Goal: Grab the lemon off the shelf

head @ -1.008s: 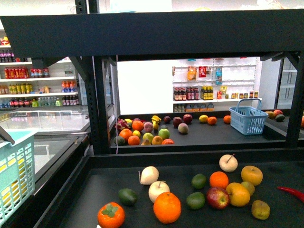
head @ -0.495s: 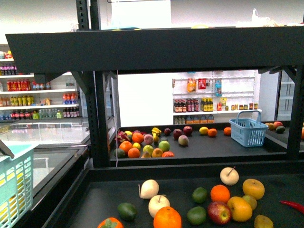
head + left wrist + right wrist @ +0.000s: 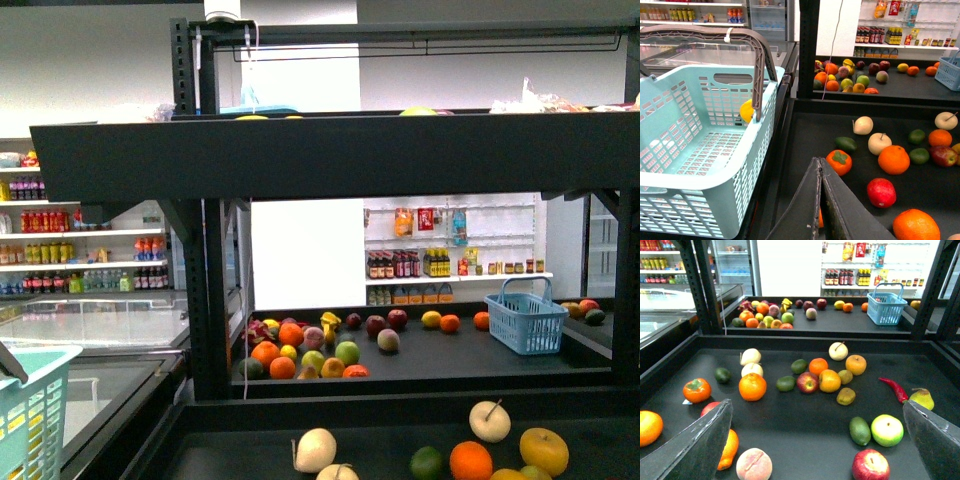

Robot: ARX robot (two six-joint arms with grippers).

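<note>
Left gripper (image 3: pixel 820 164) is seen clenched, fingers pressed together with nothing between them. A teal basket (image 3: pixel 705 175) is set at its 9 o'clock, just beside the shelf (image 3: pixel 805 140). Right gripper (image 3: pixel 816 405) is held released, fingers wide apart over the lower deck (image 3: pixel 790 432). The lemon (image 3: pixel 829 380) is found at its 12 o'clock on that deck, with bare deck between.

Around the lemon:
- A red apple (image 3: pixel 807 382) is set against it at 9 o'clock.
- An orange (image 3: pixel 818 366) is placed at 11.
- A stemmed yellow fruit (image 3: pixel 856 364) is placed at 1.
- An olive fruit (image 3: pixel 845 376) is just beside it at 3.

A red chilli (image 3: pixel 894 388) and a pear (image 3: pixel 921 398) are shown only by the right wrist view. By the left wrist view a bright yellow lump (image 3: pixel 746 111) is shown in the basket. It is half hidden by the handle (image 3: pixel 759 75), and what it is cannot be told. In the front view no gripper is shown. The upper deck's edge (image 3: pixel 330 150) is spread across from 9 to 3, and the cluster around the lemon is cropped at 5 o'clock.
</note>
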